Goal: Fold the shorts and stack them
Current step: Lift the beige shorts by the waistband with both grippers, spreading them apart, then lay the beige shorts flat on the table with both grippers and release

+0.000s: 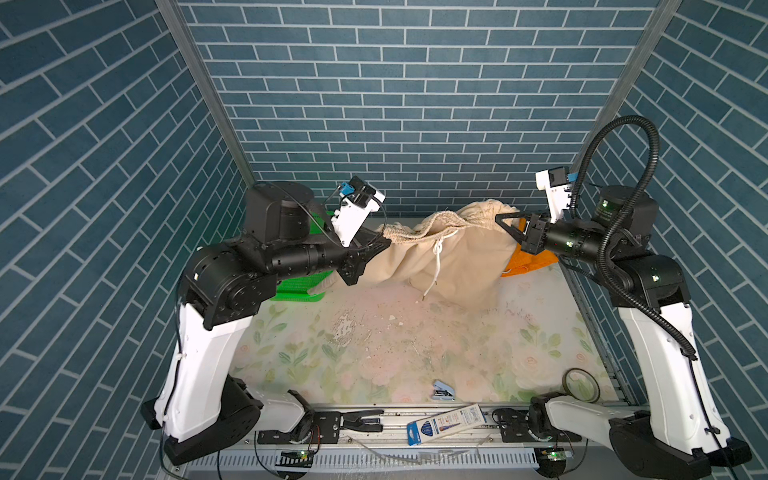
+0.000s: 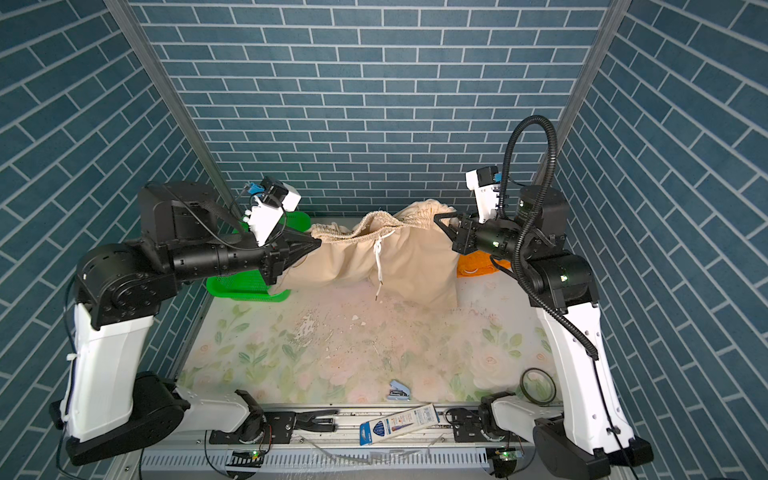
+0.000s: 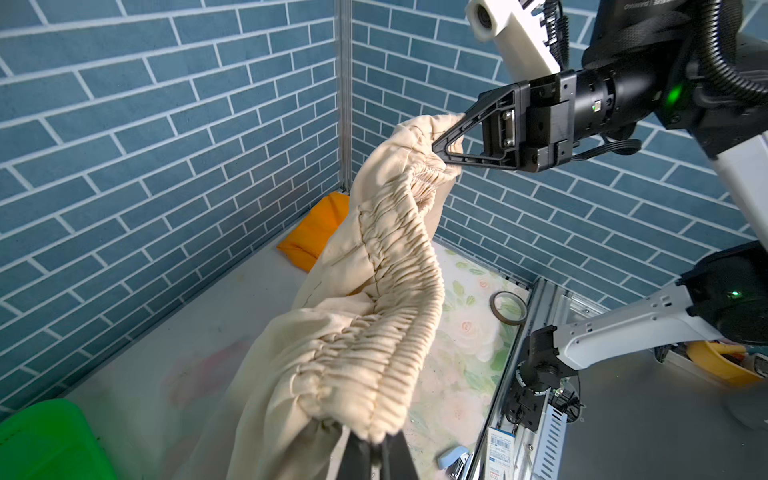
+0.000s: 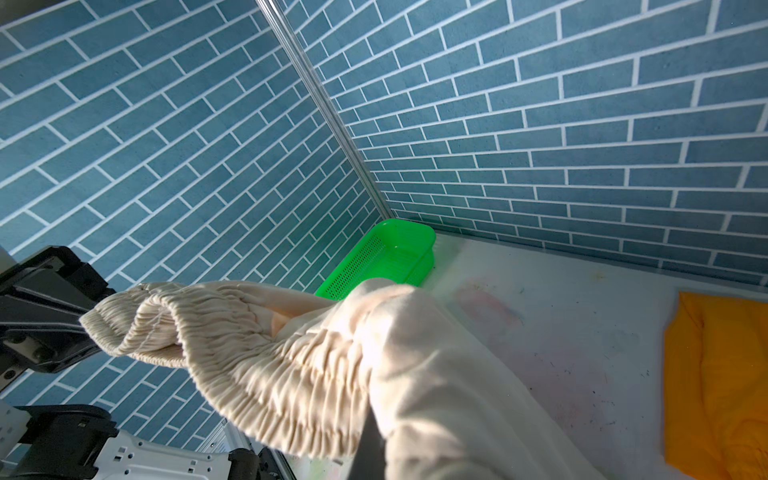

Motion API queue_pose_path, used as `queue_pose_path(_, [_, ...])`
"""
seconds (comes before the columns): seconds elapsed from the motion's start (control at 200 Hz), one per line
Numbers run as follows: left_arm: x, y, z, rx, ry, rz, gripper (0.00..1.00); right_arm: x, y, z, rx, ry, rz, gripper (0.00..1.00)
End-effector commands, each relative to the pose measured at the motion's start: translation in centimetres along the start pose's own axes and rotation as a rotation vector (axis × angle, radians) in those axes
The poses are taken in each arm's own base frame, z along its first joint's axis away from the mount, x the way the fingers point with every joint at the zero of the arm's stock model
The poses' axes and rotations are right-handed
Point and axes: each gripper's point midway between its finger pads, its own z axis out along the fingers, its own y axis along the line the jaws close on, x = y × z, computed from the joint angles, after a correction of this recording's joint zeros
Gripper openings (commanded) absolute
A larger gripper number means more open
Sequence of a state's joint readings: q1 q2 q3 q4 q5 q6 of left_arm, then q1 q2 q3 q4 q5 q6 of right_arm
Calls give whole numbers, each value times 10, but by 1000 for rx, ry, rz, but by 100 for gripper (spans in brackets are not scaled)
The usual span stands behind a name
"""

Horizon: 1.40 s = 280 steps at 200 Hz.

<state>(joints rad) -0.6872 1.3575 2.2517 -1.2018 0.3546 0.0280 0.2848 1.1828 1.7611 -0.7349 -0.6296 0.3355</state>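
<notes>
Blue-white packet (image 1: 446,424), print unreadable, left gripper (image 1: 385,244) and right gripper (image 1: 499,219) pinching waistband of beige shorts (image 1: 465,257)

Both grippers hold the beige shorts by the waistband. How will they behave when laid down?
Probably floppy: the beige shorts sag between the left gripper and right gripper, legs hanging above the table. Likely light, since fingertip pinches hold them. The dangling drawstring may get trapped underneath.
</notes>
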Motion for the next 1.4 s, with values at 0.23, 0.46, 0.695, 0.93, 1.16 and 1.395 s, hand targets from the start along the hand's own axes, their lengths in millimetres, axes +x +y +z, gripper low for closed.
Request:
queue_pose_path(0.23, [-17,-39,-38,161,-75,14,0,-18,38,-33,-69,-41,-67,0])
queue_pose_path(0.46, [-12,-25,-53,51,-74,-16,0,-23,57,-59,-66,-82,-88,0])
queue_pose_path(0.695, [15,71,18,-344,112,-1,0,-16,-20,-8,133,-36,-59,0])
queue_pose_path(0.93, [71,201,114,-491,306,-163,0,11,-127,81,138,33,75,0])
queue_pose_path(1.16, [131,303,200,-563,393,-153,0,56,-232,171,108,83,167,0])
queue_pose_path(1.395, [188,368,250,-611,451,-204,0,90,-302,246,43,109,246,0])
